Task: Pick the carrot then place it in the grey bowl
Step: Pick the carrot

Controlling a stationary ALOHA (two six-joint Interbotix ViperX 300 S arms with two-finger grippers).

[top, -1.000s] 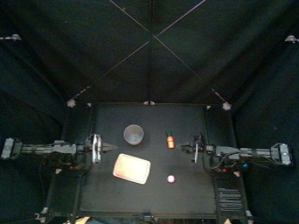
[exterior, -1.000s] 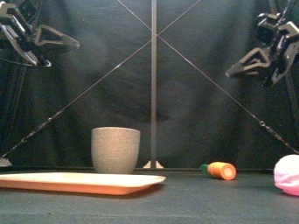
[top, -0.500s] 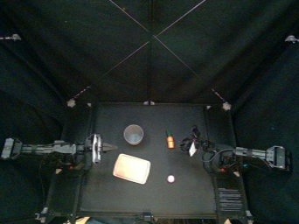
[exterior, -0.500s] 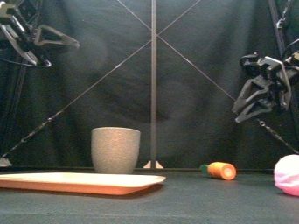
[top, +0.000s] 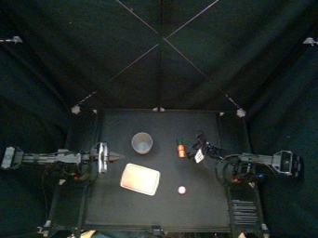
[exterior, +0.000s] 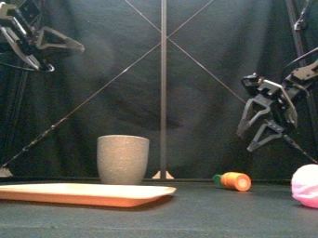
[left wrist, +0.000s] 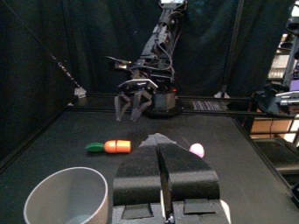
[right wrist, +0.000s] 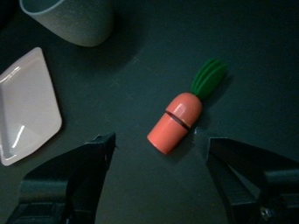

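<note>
Top view: carrot (top: 181, 147) near grey bowl (top: 143, 141)

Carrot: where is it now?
Top view: the carrot lies on the table, right of the grey bowl and just left of the open right hand.

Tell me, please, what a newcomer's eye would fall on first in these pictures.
First comes the orange carrot with its green top, lying just right of the middle, with the right tool open in the air above it. Next come the grey cup, upright behind the pink tray left of the middle, and a pink toy near the front.
</note>
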